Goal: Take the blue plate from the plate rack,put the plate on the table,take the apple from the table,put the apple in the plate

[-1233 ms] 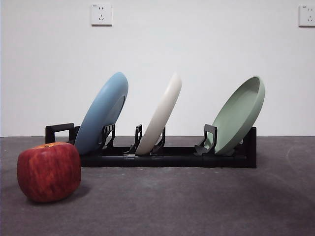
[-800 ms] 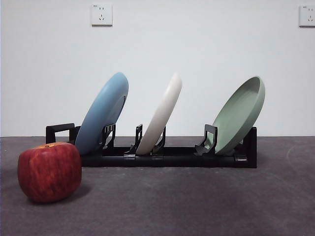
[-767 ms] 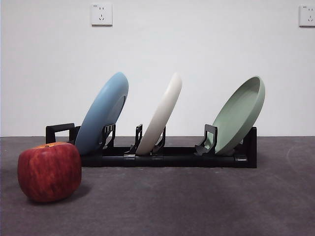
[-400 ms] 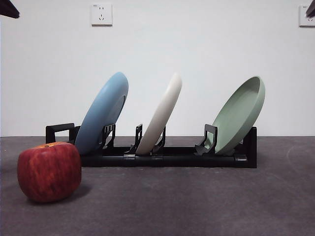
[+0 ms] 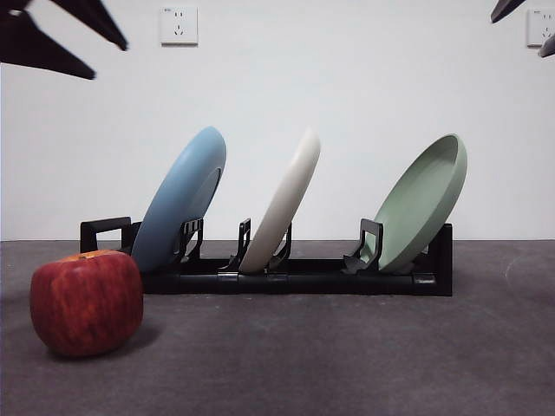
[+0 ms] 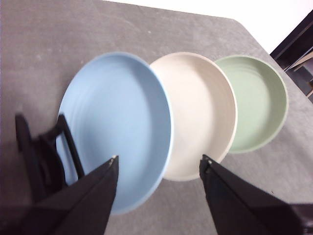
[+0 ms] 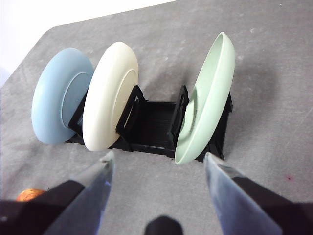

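Blue plate [image 5: 180, 201] first: you find it leaning in the end slot of the plate rack [image 5: 286, 279], nearest the raised bracket, with the cream plate [image 5: 282, 201] beside it and the green plate [image 5: 421, 202] at the far end. All of this stands on the table [image 5: 347, 355], and the apple [image 5: 86, 302] sits in front of the rack's bracket end, apart from it.

To lift the plate well, bring your jaws down over its upper rim, close on the rim alone, and draw it up along its own lean so it clears the holder without nudging the cream plate.

Your left gripper [image 6: 159, 166] hangs above the rack with jaws spread wide, looking down on the blue plate's face; nothing is between them. Your right gripper [image 7: 157, 161] is also spread and empty, high over the rack. In the front view both appear only as dark tips at the top corners, probably well above the plates.
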